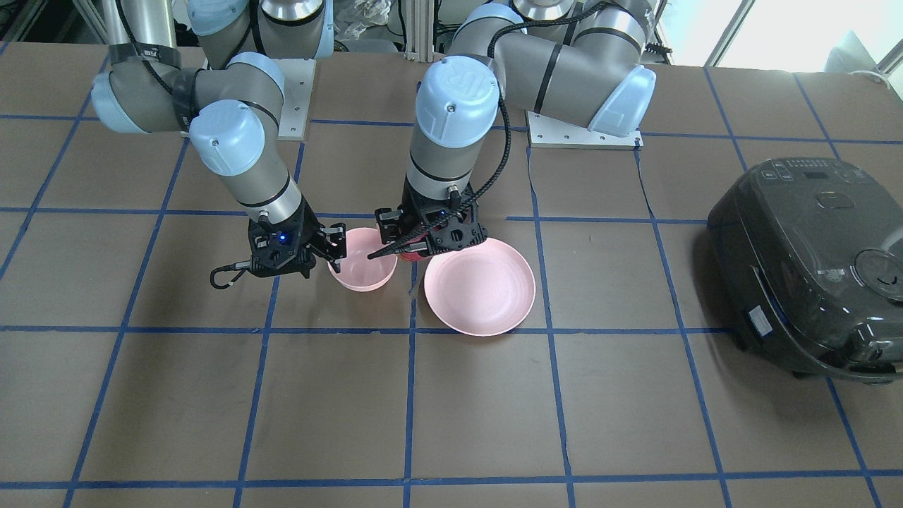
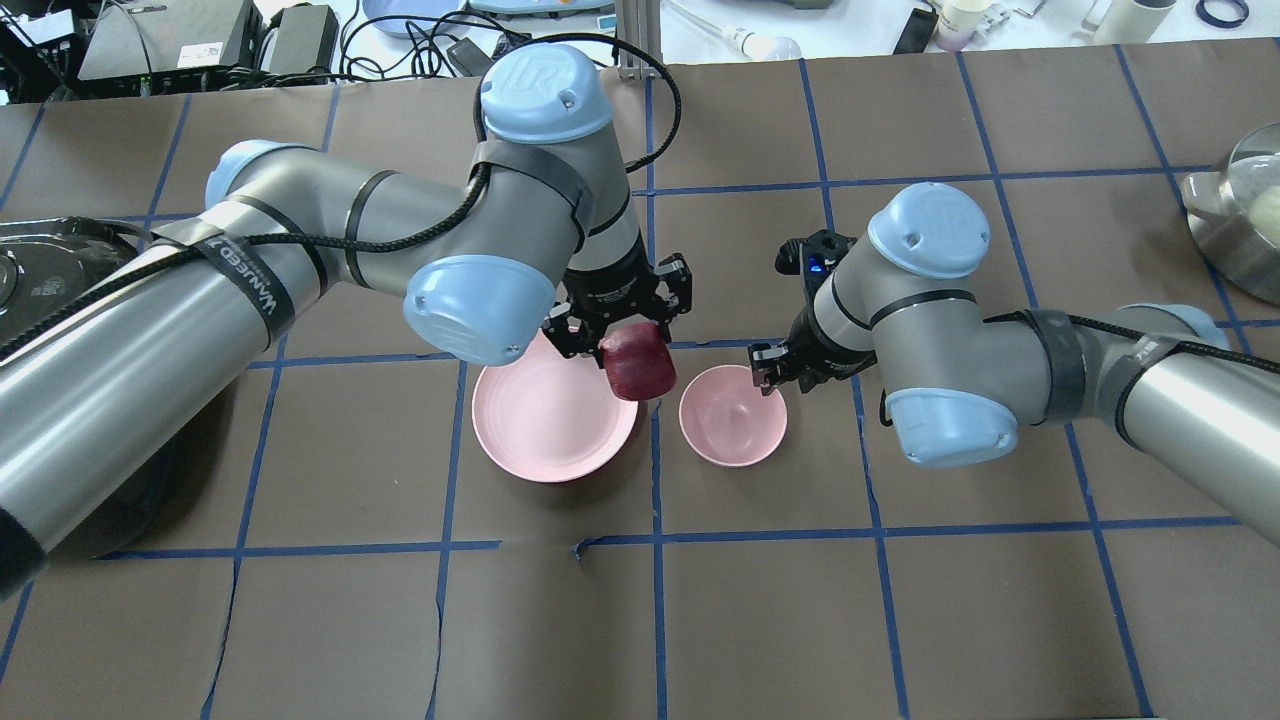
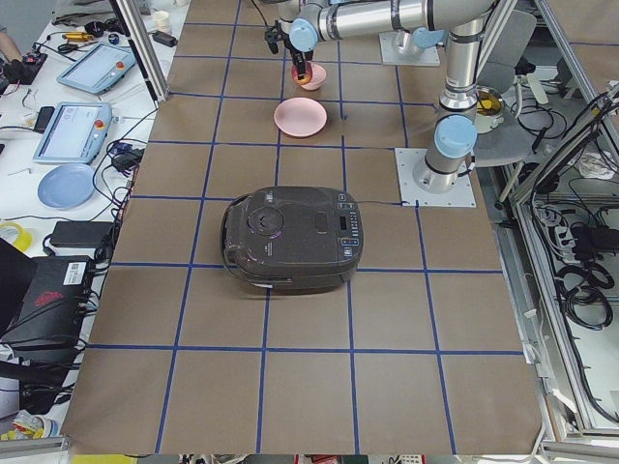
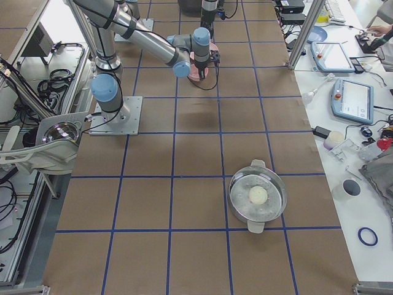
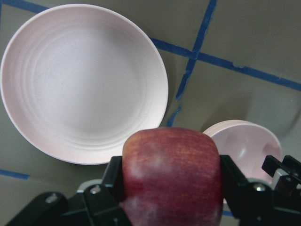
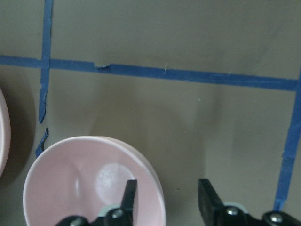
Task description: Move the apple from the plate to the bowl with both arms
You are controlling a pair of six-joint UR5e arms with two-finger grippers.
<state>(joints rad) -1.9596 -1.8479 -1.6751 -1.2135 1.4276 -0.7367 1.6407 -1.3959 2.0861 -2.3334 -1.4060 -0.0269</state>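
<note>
My left gripper [image 2: 628, 338] is shut on the dark red apple [image 2: 637, 362] and holds it in the air over the plate's right edge, toward the bowl. The wrist view shows the apple [image 5: 171, 181] clamped between both fingers. The pale pink plate [image 2: 550, 415] is empty and also shows in the front view [image 1: 480, 286]. The small pink bowl [image 2: 733, 415] stands just right of it, empty. My right gripper [image 2: 768, 370] is open at the bowl's far right rim; in its wrist view one finger [image 6: 128, 195] is over the bowl [image 6: 75, 183], the other outside.
A dark rice cooker [image 1: 811, 268] sits on the robot's left side of the table. A metal pot [image 2: 1235, 210] stands at the far right. Blue tape lines grid the brown table top.
</note>
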